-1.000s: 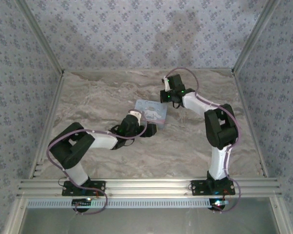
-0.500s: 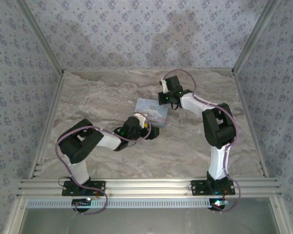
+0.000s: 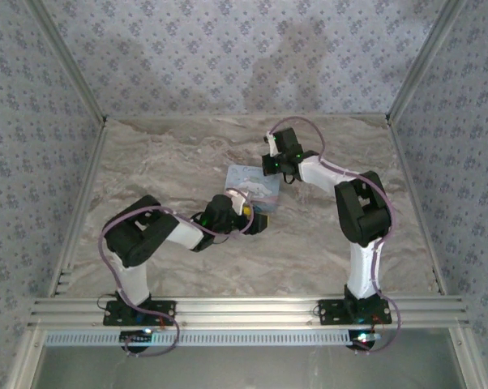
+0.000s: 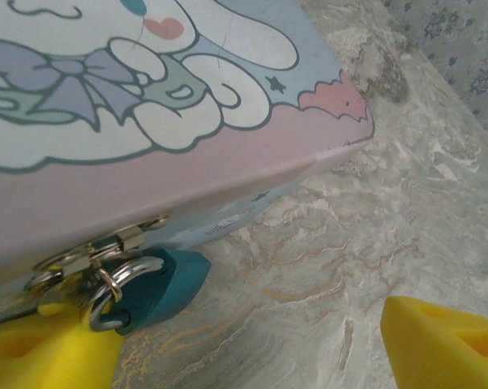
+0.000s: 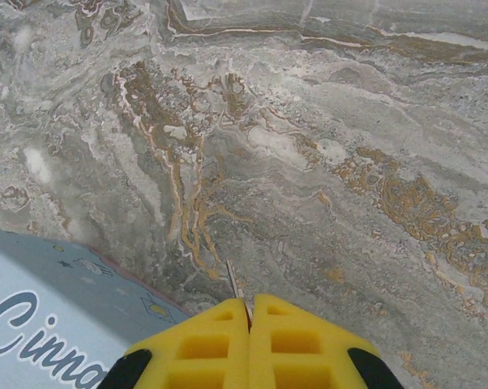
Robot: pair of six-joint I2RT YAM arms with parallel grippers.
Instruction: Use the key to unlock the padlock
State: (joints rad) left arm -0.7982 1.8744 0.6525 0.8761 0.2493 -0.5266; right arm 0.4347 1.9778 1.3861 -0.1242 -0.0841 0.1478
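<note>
The teal padlock (image 4: 159, 288) hangs by its metal shackle and a ring from the hasp of the pale blue cartoon tin (image 4: 147, 105), its body above the marble. My left gripper (image 4: 236, 332) is open. Its left finger (image 4: 41, 352) sits right against the padlock's lower side, and its right finger (image 4: 447, 340) is far off on bare marble. My right gripper (image 5: 250, 306) is shut on the key (image 5: 233, 278), whose thin metal blade pokes out between the pads, above the table just past the tin's far corner (image 5: 41, 324). From above, the left gripper (image 3: 252, 217) is at the tin's near edge and the right gripper (image 3: 270, 166) at its far right corner.
The tin (image 3: 252, 182) lies mid-table between both arms. Marble table (image 3: 171, 154) stretches open to the left and to the far right. Patterned walls and metal posts (image 3: 66, 61) close in the sides and back.
The left arm has folded in and brought its gripper up to the tin's near corner, with jaws slightly narrower. The right gripper has shifted a little to the left, still shut.
</note>
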